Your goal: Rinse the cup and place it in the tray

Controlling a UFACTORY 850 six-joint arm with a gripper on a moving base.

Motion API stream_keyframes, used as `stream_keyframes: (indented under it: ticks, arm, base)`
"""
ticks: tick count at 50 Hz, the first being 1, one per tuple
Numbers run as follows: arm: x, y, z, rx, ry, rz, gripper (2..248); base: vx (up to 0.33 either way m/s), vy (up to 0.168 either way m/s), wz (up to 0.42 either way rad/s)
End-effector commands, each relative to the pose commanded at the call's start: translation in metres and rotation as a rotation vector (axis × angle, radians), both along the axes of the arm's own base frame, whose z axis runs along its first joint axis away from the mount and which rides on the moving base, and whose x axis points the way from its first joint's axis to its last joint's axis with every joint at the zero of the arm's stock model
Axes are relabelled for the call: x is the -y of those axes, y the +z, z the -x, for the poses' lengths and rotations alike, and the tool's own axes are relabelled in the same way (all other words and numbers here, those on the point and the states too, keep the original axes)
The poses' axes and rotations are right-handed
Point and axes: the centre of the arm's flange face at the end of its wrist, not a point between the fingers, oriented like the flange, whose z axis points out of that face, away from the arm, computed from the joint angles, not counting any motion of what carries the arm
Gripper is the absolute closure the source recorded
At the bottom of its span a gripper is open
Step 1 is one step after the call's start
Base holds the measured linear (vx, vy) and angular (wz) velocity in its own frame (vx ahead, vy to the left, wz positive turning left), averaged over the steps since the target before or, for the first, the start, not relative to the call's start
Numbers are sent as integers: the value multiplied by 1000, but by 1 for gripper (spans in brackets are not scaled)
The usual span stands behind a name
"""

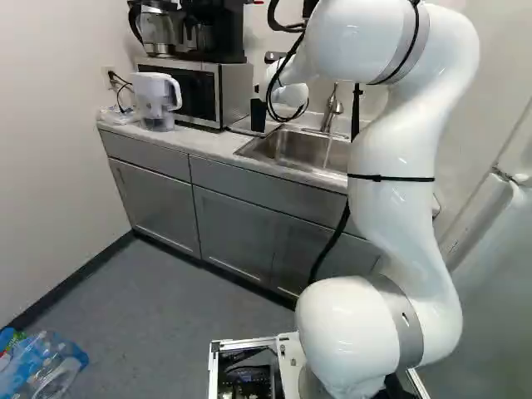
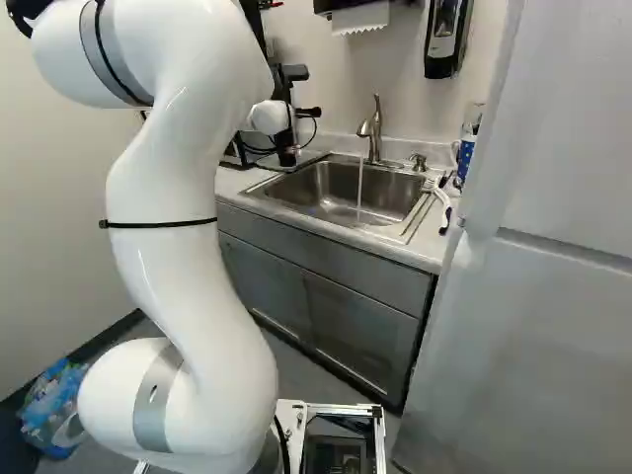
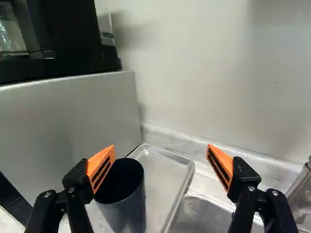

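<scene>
Cup (image 3: 125,213) stands upright by an edge of the tray (image 3: 164,177); gripper (image 3: 162,147) gapes wide. Pickup seems in hand; next, centre and close.

A white robot arm (image 1: 407,137) with glossy, rounded segments, grey bands (image 1: 402,320) at its joints, thin black straps (image 1: 391,178) and black cables (image 1: 336,234).

Arm (image 1: 403,220) arched high, fingers (image 3: 101,164) wide apart
</scene>
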Motion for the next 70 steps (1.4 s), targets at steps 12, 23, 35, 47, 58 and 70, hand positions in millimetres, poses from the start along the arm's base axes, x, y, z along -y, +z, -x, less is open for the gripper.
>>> stream_keyframes:
  ticks: [12,23,35,47,58,70]
  arm:
    - [19,13,7,0,-28,0,3]
    - [37,24,13,1,-54,-1,3]
    - [56,37,16,10,-82,-1,3]
    - [76,50,16,34,-111,1,3]
    - [94,62,15,57,-137,2,3]
    - [113,72,13,80,-164,5,3]
  base:
    - [0,0,0]
    - [0,0,0]
    - [0,0,0]
    - [0,0,0]
    - [0,0,0]
    - [0,0,0]
